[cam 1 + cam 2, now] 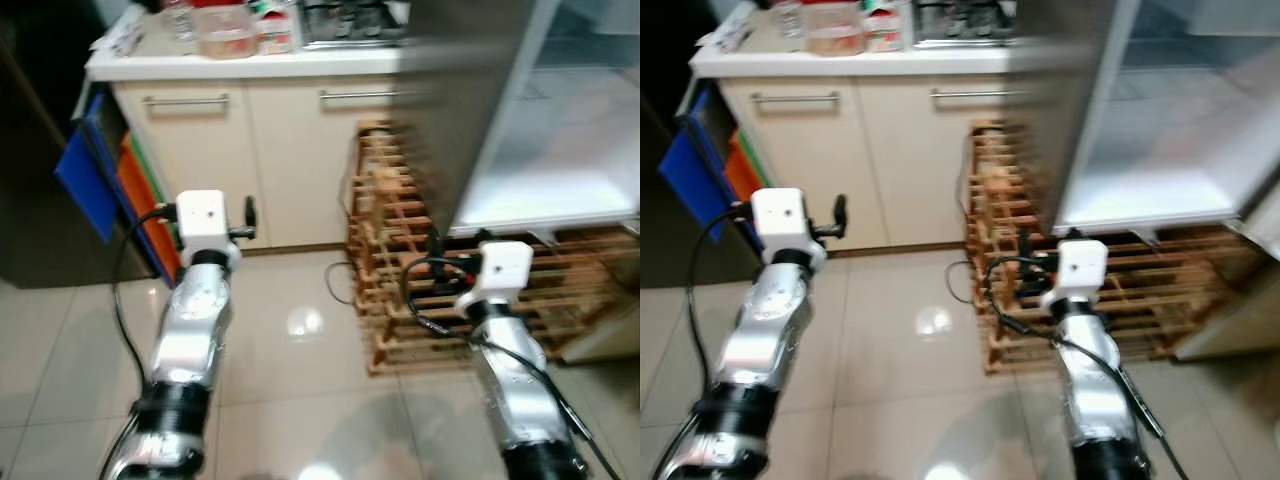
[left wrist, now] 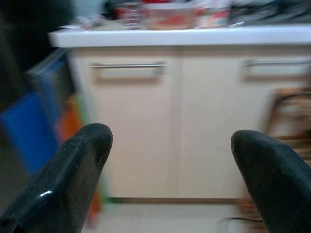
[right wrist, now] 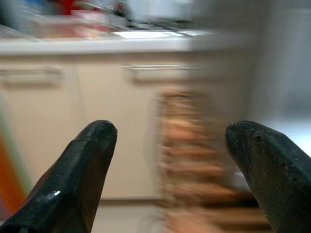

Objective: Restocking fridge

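**Grippers held open and empty before the cabinets and the fridge**

Fingers of the left gripper [image 2: 170, 170] are seen spread wide in the left wrist view, with nothing held between them; the two black fingertips [image 2: 77, 160] frame a cream cabinet door [image 2: 136, 126] with a horizontal bar handle [image 2: 127, 65]. The right gripper [image 3: 170, 165] is likewise spread wide and empty, and a wooden rack [image 3: 187, 160] is framed, blurred, between its fingers.

Both silver arms are held forward and low over the tiled floor [image 1: 290, 380], roughly parallel, each wrist topped by a white camera block. The left arm [image 1: 190, 340] is pointed at the cabinets, the right arm [image 1: 515, 370] at the wooden rack [image 1: 400, 260] and the lower edge of the fridge.

The fridge [image 1: 560, 130] stands ahead of and above the right gripper, well apart from it, at the right end of the counter. Its door [image 1: 460, 110] is swung open, upright with its long axis vertical, and the pale interior is exposed; its contents cannot be made out through the blur. The rack stands on the floor just beside and below the open fridge.

On the white countertop [image 1: 150, 65] a clear container [image 1: 225, 35] and other blurred items are set. Blue and orange flat boards [image 1: 110, 185] are leaned beside the cabinet's left end.
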Robot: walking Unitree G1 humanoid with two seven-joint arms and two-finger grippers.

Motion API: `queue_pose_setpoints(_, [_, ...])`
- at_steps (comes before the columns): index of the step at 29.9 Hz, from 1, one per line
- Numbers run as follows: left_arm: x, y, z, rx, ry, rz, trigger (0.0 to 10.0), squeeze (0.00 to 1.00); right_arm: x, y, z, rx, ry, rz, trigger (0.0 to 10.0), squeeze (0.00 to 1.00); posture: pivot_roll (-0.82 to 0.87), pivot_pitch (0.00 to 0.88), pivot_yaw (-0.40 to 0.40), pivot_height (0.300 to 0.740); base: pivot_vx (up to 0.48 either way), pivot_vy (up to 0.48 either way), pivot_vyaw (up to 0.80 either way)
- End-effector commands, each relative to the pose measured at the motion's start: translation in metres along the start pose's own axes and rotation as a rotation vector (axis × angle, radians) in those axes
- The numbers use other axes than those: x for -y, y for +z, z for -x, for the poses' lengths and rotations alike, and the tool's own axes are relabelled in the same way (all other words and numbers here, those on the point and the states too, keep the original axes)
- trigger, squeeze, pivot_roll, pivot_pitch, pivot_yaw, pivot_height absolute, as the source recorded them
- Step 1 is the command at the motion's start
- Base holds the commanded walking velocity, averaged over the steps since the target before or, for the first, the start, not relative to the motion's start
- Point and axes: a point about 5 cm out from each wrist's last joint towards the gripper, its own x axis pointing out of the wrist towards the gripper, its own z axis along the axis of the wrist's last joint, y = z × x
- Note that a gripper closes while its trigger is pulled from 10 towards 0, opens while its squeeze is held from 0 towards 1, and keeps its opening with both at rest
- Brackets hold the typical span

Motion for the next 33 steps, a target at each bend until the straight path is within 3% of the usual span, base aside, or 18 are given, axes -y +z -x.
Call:
queue_pose_setpoints(1, [0.013,0.008,0.0,0.032,-0.034,0.002,10.0,0.0,0.012,-0.003,0.003,-0.025,-0.028,0.011,10.0,0.0,-0.06,0.0,0.014,0.74,0.412,0.244,0.46])
queue_pose_setpoints(13, [0.023,0.02,-0.014,0.055,-0.112,-0.018,10.0,0.0,-0.014,0.006,-0.015,0.019,0.025,0.027,10.0,0.0,-0.04,0.0,0.005,0.74,0.448,0.062,0.27])
queue_pose_setpoints(21, [0.019,0.023,-0.013,0.101,-0.157,-0.007,10.0,0.0,-0.004,0.03,-0.025,0.149,-0.115,0.028,10.0,0.0,-0.02,0.0,0.007,0.74,0.48,0.0,0.0])
queue_pose_setpoints(27, [0.028,0.024,-0.017,0.088,-0.192,-0.018,10.0,0.0,-0.007,0.024,-0.032,0.104,-0.083,0.016,10.0,0.0,-0.04,0.0,0.037,0.74,0.48,0.0,0.0])
queue_pose_setpoints(33, [0.04,0.023,-0.017,0.079,-0.225,-0.01,10.0,0.0,-0.001,0.02,-0.027,0.082,-0.11,0.007,10.0,0.0,-0.04,0.0,0.017,0.74,0.48,0.0,0.0])
